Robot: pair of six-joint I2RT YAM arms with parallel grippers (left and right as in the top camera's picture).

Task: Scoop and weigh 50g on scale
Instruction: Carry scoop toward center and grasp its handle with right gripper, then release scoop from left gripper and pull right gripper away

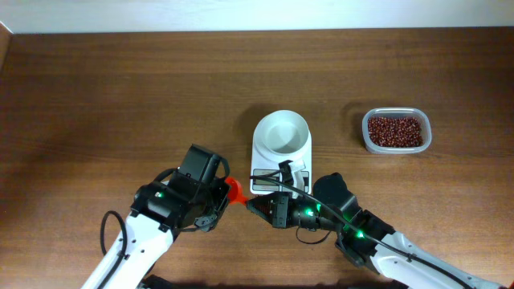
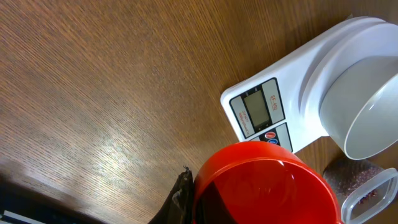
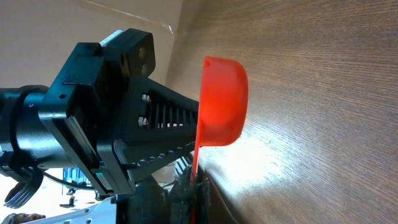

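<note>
A red plastic scoop [image 3: 222, 102] with a round bowl stands on its edge, the rounded side turned to the brown wooden table [image 3: 323, 112] on the right. Its thin handle runs straight down to the bottom edge, where the dark fingers of the right gripper [image 3: 194, 190] are closed on it. From the left, the black left gripper [image 3: 185, 163] reaches in, and its ribbed fingers [image 3: 163, 115] narrow to a tip at the same handle, just below the bowl. A bright reflection lies on the wood beside the handle.
</note>
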